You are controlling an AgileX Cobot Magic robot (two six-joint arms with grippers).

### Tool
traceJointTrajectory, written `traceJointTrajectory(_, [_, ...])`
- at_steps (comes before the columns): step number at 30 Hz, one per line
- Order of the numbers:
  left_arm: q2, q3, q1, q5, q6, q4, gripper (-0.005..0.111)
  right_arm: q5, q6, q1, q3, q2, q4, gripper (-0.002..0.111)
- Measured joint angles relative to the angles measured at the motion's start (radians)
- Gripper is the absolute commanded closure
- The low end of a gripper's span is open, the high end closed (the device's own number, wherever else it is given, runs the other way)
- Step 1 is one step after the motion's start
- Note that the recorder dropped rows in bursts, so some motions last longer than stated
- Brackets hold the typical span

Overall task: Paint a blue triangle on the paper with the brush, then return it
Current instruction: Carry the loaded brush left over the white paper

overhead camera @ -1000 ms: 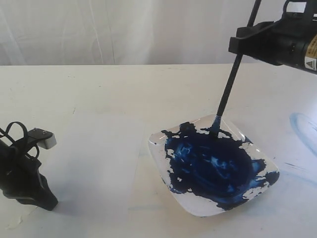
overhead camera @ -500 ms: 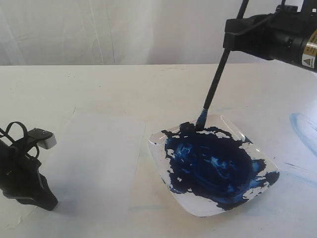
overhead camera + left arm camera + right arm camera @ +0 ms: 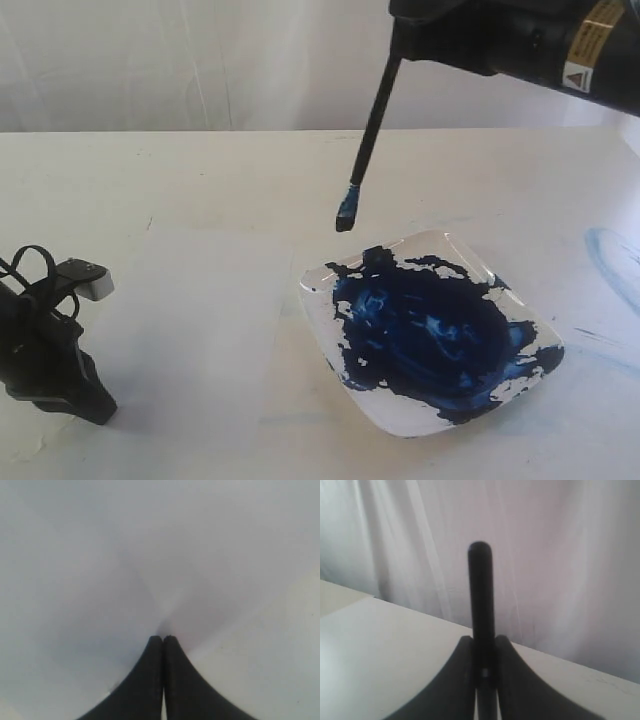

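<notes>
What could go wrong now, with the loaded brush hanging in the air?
The brush hangs with its wet blue tip near the plate, seemingly short of the paper; a drip could hit the table. The right gripper clamps the handle far from the bristles, so pressing down may tilt or slip it.

Warning triangle (image 3: 574,74), apparently, on right arm (image 3: 500,38)

So there's a squarish white plate (image 3: 318,298) sitting on the off-white table (image 3: 200,170), over toward the right side. It's mostly covered by a big dark-blue paint pool (image 3: 430,335) with ragged edges and some paler swirls in it. Far right, the tabletop has a faint pale-blue curved smear (image 3: 612,255). A white curtain (image 3: 200,60) hangs behind everything.
</notes>
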Motion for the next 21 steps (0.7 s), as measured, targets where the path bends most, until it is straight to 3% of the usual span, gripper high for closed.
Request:
traceJointTrajectory(11, [0.0,0.0,0.0,0.0,0.0,0.0,0.107,0.013,0.0,0.176,-0.047,0.087,0.022,0.108])
traceJointTrajectory(21, [-0.003,-0.01,0.0,0.002,-0.008,0.047,0.107,-0.037,0.0,0.207,-0.134,0.196,0.047,0.108])
